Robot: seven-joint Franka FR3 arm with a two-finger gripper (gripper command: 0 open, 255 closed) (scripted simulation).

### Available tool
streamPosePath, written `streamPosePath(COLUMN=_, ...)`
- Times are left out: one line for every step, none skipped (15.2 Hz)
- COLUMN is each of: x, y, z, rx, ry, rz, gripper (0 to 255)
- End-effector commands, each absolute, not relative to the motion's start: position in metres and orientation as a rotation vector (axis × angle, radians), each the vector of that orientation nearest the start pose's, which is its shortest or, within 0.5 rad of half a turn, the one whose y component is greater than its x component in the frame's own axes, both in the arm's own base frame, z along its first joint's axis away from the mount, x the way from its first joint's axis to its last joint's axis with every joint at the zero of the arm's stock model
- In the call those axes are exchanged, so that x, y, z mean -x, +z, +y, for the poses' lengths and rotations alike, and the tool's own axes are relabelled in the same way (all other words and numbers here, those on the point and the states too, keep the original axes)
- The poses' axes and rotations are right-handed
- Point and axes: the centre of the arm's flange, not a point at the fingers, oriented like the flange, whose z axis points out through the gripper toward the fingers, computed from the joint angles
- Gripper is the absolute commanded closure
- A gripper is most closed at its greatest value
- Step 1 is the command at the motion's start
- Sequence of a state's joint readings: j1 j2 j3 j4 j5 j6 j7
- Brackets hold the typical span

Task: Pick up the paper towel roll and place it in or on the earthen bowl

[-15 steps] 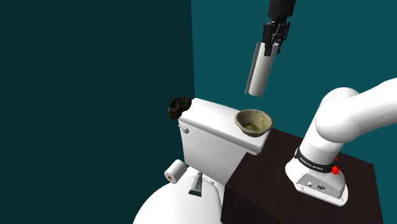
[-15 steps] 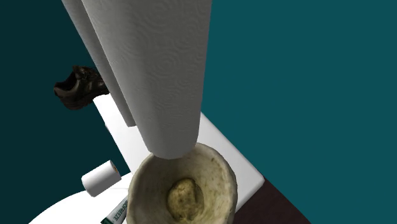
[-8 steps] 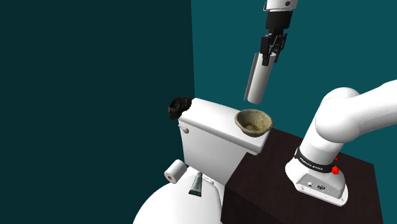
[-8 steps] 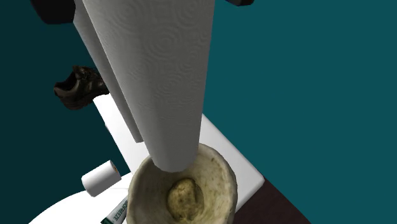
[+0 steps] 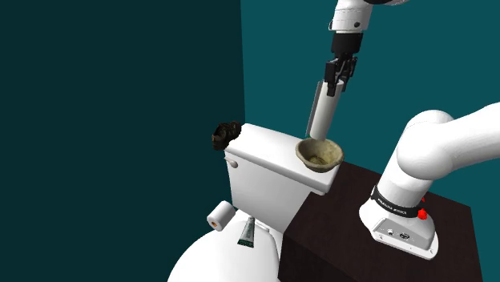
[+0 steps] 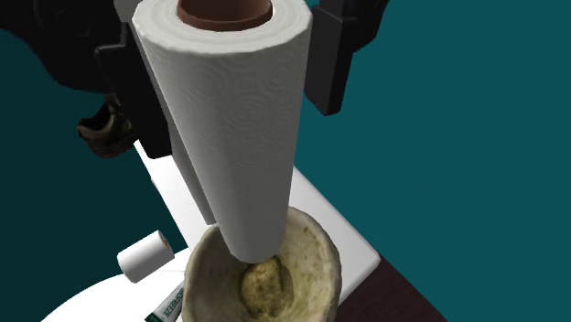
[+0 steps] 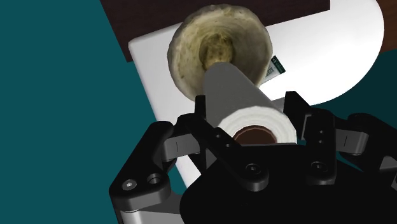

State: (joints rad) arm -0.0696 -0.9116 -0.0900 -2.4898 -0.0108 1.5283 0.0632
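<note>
**Over the bowl: roll lowered to the rim**

Above the toilet tank (image 5: 266, 175), the paper towel roll (image 5: 320, 112) hung nearly upright and a little tilted. The black gripper (image 5: 335, 80) was clamped on its upper end, one finger on each side. In the wrist view the roll's brown core faced the camera between the fingers (image 7: 210, 137), and its far end pointed into the earthen bowl (image 7: 184, 44).

A second earlier the roll had been higher, with open wall showing between its lower end and the bowl in the shoulder view. Half a second earlier that gap had shrunk. By this moment the lower end sat just at the bowl's rim (image 5: 305, 147). In the second exterior view the roll's top had dropped into sight. Its bottom overlapped the bowl's hollow, right over the yellowish floor inside. Whether roll and bowl touched could not be told.

The carry looked done and the descent nearly so; what remained, by my reading, was a short further lowering and a release. The roll is tall and the bowl shallow and perched near the tank's edge, so on release it could tip out. A small roll (image 5: 219, 215) and a dark lumpy object (image 5: 227, 134) lay well apart from the work.
</note>
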Motion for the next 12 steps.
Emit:
streamPosePath(x=-0.263, y=0.548, z=-0.050, rx=3.066, ry=0.076, rz=0.287, gripper=255)
streamPosePath(x=-0.263, y=0.543, z=-0.050, rx=3.066, ry=0.076, rz=0.287, gripper=255)
streamPosePath(x=-0.263, y=0.538, z=-0.050, rx=3.066, ry=0.076, rz=0.287, gripper=255)
streamPosePath(x=-0.263, y=0.532, z=-0.050, rx=3.066, ry=0.076, rz=0.287, gripper=255)
streamPosePath(x=-0.263, y=0.525, z=-0.050, rx=3.066, ry=0.076, rz=0.287, gripper=255)
streamPosePath(x=-0.263, y=0.525, z=-0.050, rx=3.066, ry=0.076, rz=0.287, gripper=255)
streamPosePath(x=-0.263, y=0.525, z=-0.050, rx=3.066, ry=0.076, rz=0.287, gripper=255)
streamPosePath(x=-0.263, y=0.525, z=-0.050, rx=3.066, ry=0.076, rz=0.287, gripper=255)
streamPosePath(x=-0.263, y=0.525, z=-0.050, rx=3.066, ry=0.076, rz=0.287, gripper=255)
streamPosePath(x=-0.263, y=0.525, z=-0.050, rx=3.066, ry=0.076, rz=0.287, gripper=255)
streamPosePath(x=-0.263, y=0.525, z=-0.050, rx=3.066, ry=0.076, rz=0.287, gripper=255)
streamPosePath(x=-0.263, y=0.525, z=-0.050, rx=3.066, ry=0.076, rz=0.287, gripper=255)
